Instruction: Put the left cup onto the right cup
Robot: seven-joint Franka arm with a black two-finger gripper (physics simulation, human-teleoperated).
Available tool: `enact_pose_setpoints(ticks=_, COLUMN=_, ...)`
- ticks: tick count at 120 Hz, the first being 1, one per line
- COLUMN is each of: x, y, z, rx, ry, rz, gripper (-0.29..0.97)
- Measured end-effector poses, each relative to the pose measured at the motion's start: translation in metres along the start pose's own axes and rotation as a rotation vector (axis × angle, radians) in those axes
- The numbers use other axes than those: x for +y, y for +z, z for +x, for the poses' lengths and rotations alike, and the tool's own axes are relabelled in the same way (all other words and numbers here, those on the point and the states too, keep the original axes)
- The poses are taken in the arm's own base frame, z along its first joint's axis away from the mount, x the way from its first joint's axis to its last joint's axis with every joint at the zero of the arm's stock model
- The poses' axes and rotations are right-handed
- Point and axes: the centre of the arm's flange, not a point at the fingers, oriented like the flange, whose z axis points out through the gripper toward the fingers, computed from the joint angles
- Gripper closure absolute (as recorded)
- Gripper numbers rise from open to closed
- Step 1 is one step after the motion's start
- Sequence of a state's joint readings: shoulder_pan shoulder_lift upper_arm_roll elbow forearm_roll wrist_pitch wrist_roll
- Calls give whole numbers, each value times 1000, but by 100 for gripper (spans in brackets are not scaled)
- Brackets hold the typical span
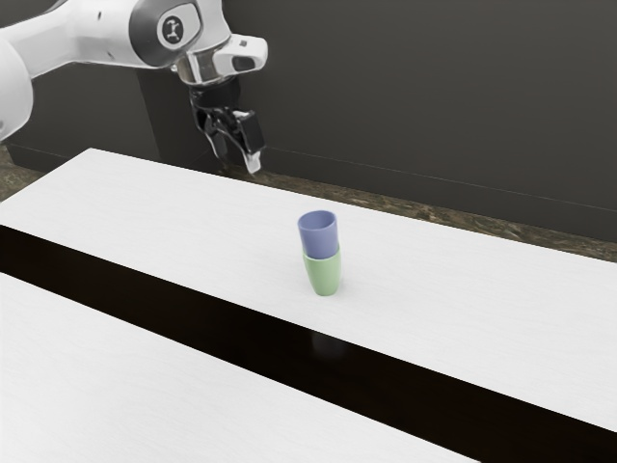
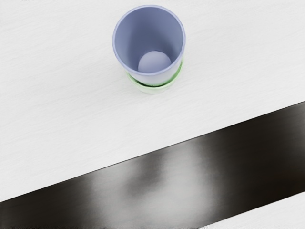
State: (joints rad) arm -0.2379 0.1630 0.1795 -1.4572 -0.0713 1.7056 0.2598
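A blue cup (image 1: 318, 232) sits nested upright inside a green cup (image 1: 323, 275) near the middle of the white table (image 1: 174, 212). From above, the blue cup (image 2: 148, 43) hides most of the green cup (image 2: 151, 87), whose rim peeks out beneath it. My gripper (image 1: 243, 145) hangs high above the table's far edge, well off toward the exterior view's left of the stacked cups. Its fingers stand a little apart and hold nothing.
A glossy black strip (image 1: 193, 309) runs diagonally across the table in front of the cups, also seen as the black strip (image 2: 190, 171). A dark wall rises behind the table.
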Motion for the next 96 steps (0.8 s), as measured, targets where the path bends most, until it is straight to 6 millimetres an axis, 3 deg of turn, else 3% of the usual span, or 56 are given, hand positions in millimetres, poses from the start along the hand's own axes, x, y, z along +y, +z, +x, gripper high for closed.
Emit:
enact_pose_setpoints(ticks=41, x=2, y=-18, z=-19, rx=-1, ry=-10, rz=-6, gripper=0)
enact_pose_setpoints(ticks=96, x=0, y=-18, z=-20, rx=-4, ry=-19, rz=-7, gripper=0)
